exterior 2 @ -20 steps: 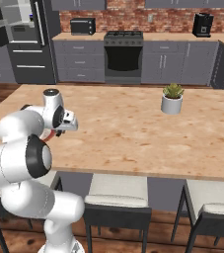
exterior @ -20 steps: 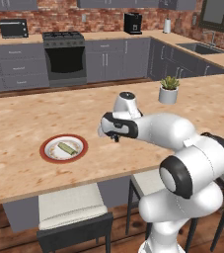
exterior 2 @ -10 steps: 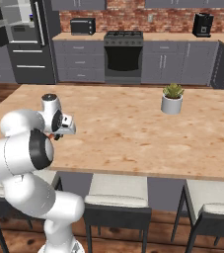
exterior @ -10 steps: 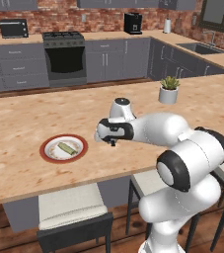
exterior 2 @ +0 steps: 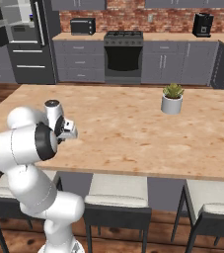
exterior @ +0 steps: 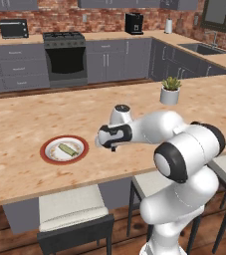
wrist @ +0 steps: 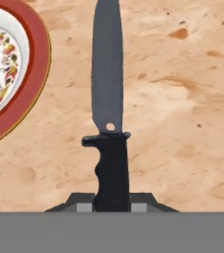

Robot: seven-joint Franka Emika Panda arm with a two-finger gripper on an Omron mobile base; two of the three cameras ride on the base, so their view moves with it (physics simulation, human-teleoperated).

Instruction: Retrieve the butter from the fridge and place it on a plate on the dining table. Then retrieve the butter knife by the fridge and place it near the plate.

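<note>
Gripper [wrist: 112, 207] is clamped on the butter knife [wrist: 108, 99] by its black handle, blade pointing to 12 o'clock in the hand view, above the dining table [exterior: 25, 124]. The plate [exterior: 64, 149] lies at 10 o'clock of the blade, carrying the butter [exterior: 68, 149]. A potted plant [exterior: 170, 90] stands farther back, and the fridge [exterior 2: 19, 39] beyond.

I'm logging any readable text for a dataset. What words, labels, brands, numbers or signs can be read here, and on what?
None can be read.
The plate: a floral pattern, no lettering.
The butter knife: plain blade and handle, unmarked.
The fridge: any panel marks are too small to read.
The toaster oven and coffee machine: too small and blurred to show any label.
</note>
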